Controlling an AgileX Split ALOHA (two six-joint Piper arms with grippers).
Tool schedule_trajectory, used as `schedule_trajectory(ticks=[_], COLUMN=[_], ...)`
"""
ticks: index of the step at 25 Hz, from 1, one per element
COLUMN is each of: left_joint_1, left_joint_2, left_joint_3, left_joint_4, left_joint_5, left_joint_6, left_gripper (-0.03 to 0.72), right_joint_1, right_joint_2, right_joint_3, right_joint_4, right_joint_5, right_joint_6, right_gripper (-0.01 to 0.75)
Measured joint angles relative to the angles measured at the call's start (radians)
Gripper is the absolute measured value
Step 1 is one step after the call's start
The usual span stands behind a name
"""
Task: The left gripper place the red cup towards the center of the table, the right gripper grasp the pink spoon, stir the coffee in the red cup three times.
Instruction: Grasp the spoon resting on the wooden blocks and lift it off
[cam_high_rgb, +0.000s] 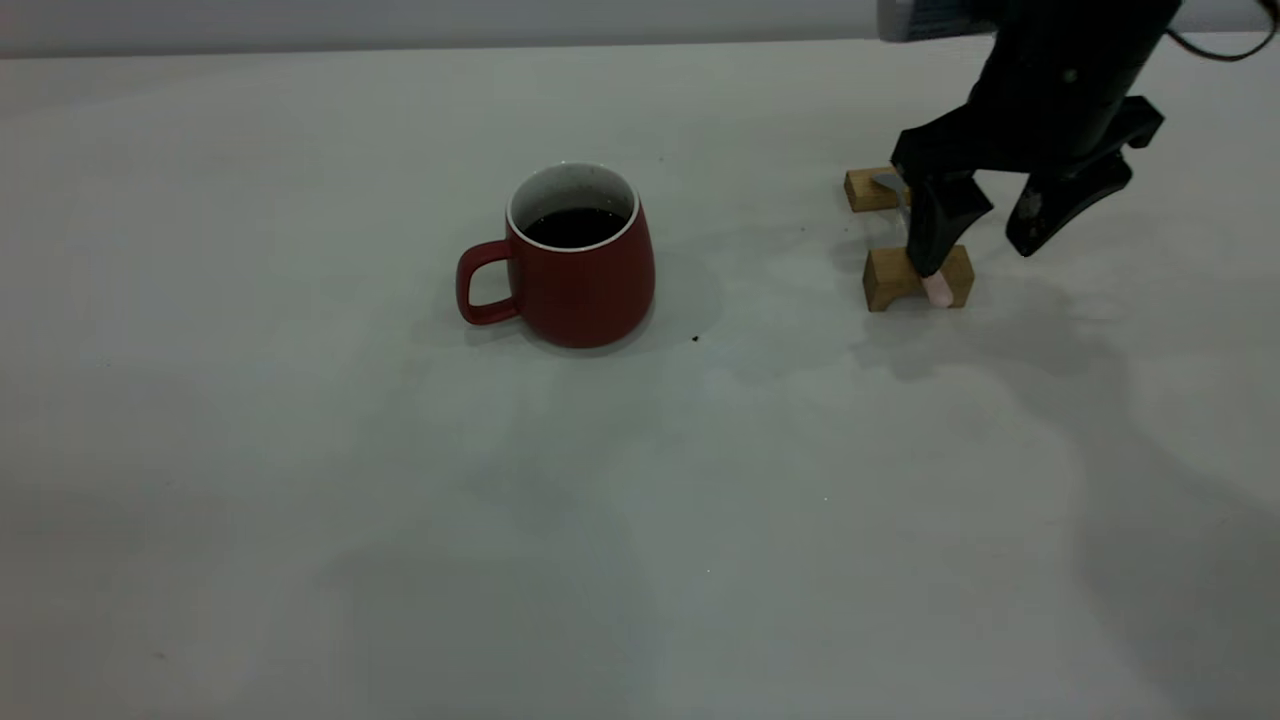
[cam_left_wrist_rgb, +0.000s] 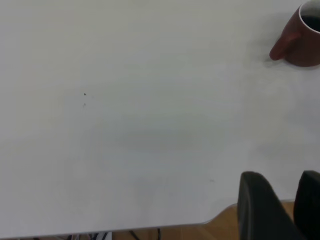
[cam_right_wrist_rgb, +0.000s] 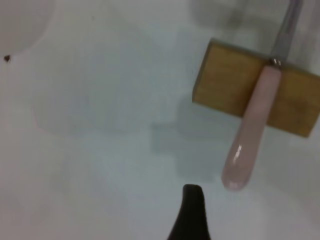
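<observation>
Two wooden blocks (cam_high_rgb: 917, 276) carry the pink spoon (cam_right_wrist_rgb: 252, 128); your right end effector (cam_high_rgb: 978, 245) straddles it wide open. Closing off-centre may tip it onto the bench (cam_high_rgb: 400, 500). Red cup (cam_high_rgb: 580, 262) stands mid-bench.

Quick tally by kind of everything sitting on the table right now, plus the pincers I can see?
Red cup with coffee: 1
Pink spoon: 1
Wooden rest blocks under the spoon: 2
Pincers: 2, the right pincer open over the spoon handle, the left pincer near the table edge
Total: 6
</observation>
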Motion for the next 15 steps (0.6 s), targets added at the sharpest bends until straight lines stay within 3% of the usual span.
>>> schedule_trajectory(ticks=[15], left_joint_1=[0.000], left_joint_2=[0.000], left_joint_3=[0.000], left_joint_4=[0.000], left_joint_5=[0.000], left_joint_6=[0.000], left_gripper=[0.247], right_joint_1=[0.000], right_joint_2=[0.118], right_joint_3=[-0.082], right_joint_4=[0.000], right_joint_5=[0.025], right_joint_6=[0.000], right_gripper=[0.699])
